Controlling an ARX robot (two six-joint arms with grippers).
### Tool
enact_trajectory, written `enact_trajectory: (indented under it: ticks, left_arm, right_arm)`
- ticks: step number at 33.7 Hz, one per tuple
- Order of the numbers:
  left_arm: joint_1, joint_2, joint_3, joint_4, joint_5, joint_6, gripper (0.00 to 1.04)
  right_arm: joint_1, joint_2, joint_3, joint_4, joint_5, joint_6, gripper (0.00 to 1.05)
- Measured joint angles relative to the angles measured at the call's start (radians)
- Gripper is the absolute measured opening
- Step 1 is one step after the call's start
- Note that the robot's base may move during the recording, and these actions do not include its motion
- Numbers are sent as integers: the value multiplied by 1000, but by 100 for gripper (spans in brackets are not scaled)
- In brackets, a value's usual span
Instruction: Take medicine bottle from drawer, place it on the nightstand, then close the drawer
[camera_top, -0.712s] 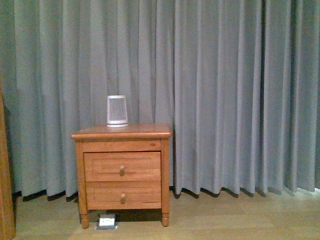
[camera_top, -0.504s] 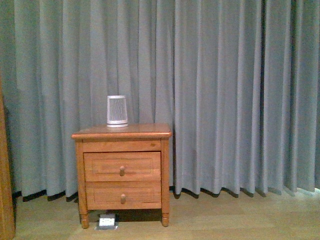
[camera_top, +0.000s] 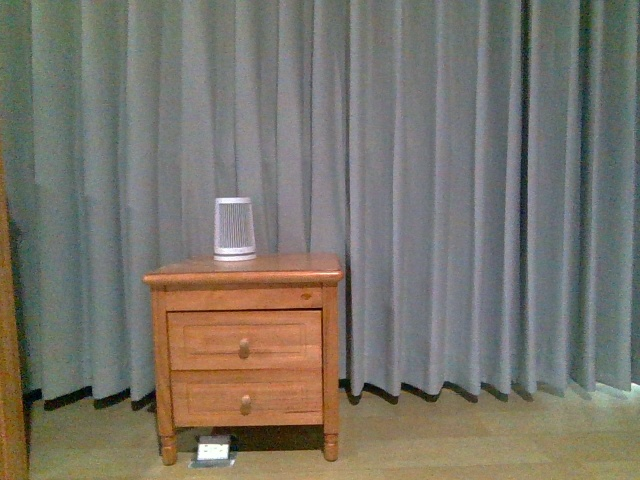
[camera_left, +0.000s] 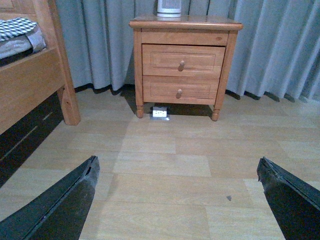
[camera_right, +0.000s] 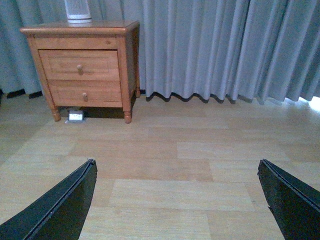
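Observation:
The orange-brown nightstand (camera_top: 243, 270) stands at the left against grey curtains; it also shows in the left wrist view (camera_left: 185, 23) and the right wrist view (camera_right: 81, 29). Its upper drawer (camera_top: 244, 339) is shut, with a round knob; it shows too in both wrist views (camera_left: 182, 60) (camera_right: 80, 64). The medicine bottle is hidden. My left gripper (camera_left: 177, 172) and right gripper (camera_right: 176, 170) are open and empty, low over the wooden floor, well short of the nightstand. Neither arm shows in the front view.
A white-and-grey ribbed tapered device (camera_top: 234, 228) stands on the nightstand top. A small white box (camera_top: 212, 451) lies on the floor under the nightstand. A wooden bed frame (camera_left: 30, 82) with bedding is at the left of the nightstand.
The front view has shifted slightly: the nightstand now sits a little lower in the frame. Nothing in the scene itself has moved.

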Motion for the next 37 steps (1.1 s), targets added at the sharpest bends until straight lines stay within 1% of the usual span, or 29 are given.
enact_trajectory:
  ticks: [37]
  left_arm:
    - [0, 0, 0, 0, 0, 0, 98]
  right_arm:
    - [0, 0, 0, 0, 0, 0, 98]
